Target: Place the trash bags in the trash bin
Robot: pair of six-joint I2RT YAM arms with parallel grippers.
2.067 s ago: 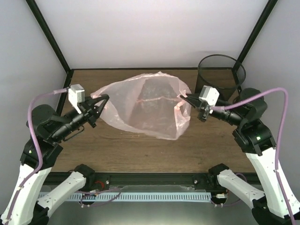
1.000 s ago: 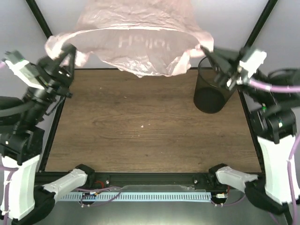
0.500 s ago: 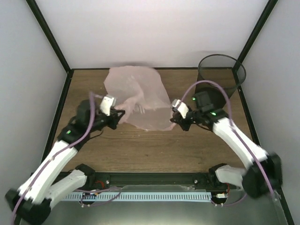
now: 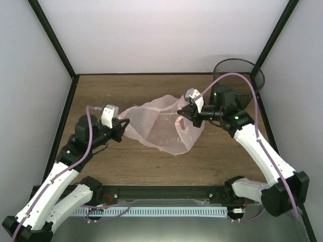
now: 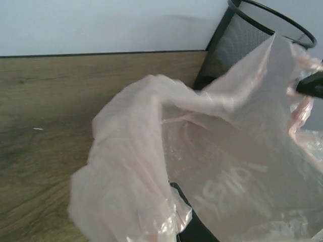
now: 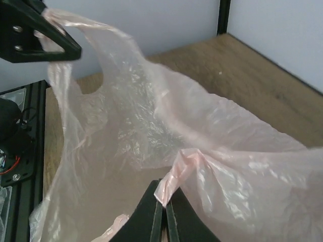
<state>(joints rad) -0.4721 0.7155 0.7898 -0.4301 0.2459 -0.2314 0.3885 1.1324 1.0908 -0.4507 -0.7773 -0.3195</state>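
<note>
The pale-pink trash bag (image 4: 161,126) hangs spread between my two grippers just above the table's middle. My left gripper (image 4: 121,128) is shut on its left edge; in the left wrist view the bag (image 5: 217,166) covers the fingers, with white lettering showing. My right gripper (image 4: 185,112) is shut on a pink handle (image 6: 176,176) at the bag's right edge, seen pinched between the black fingertips (image 6: 151,212). The black mesh trash bin (image 4: 237,83) stands at the far right corner, behind the right gripper; it also shows in the left wrist view (image 5: 252,35).
A black frame post (image 4: 275,35) rises beside the bin, another (image 4: 50,38) at the far left. White walls close in the back and sides. A black rail (image 4: 161,191) runs along the near table edge.
Both arms swung the bag high above the table, then brought it down. In the last half second the bag shifted right and nearer, and the right gripper moved slightly up toward the bin.
</note>
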